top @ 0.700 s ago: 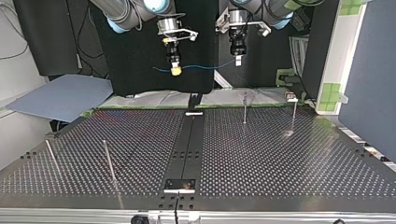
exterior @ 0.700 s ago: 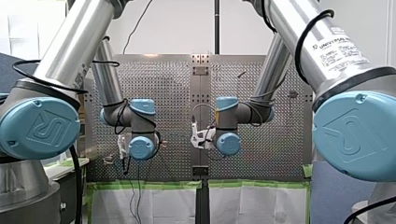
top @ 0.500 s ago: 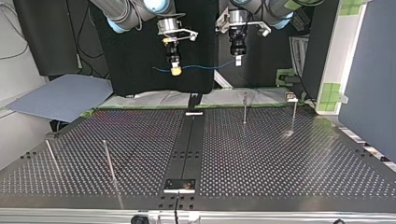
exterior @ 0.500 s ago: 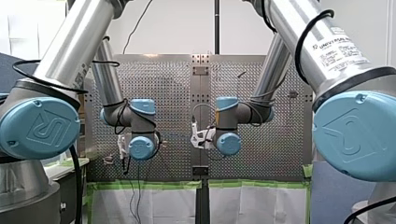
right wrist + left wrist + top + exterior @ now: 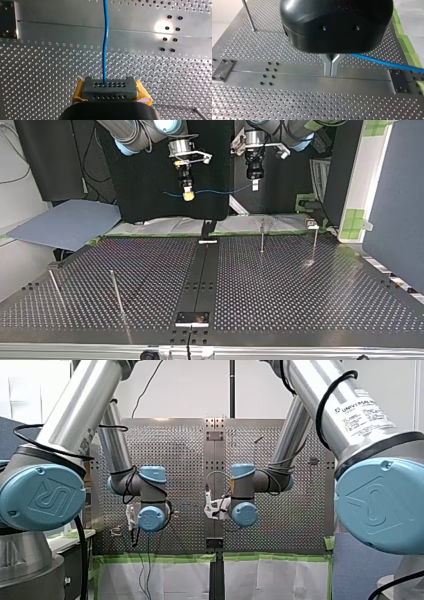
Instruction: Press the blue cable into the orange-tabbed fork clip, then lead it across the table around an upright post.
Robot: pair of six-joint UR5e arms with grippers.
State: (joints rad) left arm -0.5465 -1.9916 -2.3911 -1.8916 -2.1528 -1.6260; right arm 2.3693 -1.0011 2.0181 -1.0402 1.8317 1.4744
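Observation:
The blue cable (image 5: 215,191) hangs slightly slack in the air between my two grippers, well above the far edge of the perforated table (image 5: 280,285). My right gripper (image 5: 188,196), with yellow pads, is shut on it at the top view's left, and a short end sticks out beyond it. My left gripper (image 5: 255,185) is shut on it at the right. In the left wrist view the metal fingers (image 5: 331,73) are pressed together and the cable (image 5: 382,62) leads off sideways from them. In the right wrist view the cable (image 5: 106,45) runs straight ahead from my gripper (image 5: 109,87). No orange-tabbed clip is clearly visible.
Upright thin posts stand on the table: two near the far edge (image 5: 261,237) (image 5: 315,242) and two near the front left (image 5: 116,292) (image 5: 54,287). A dark centre strip (image 5: 202,275) runs across the table. A small fixture (image 5: 312,224) sits at the far right edge.

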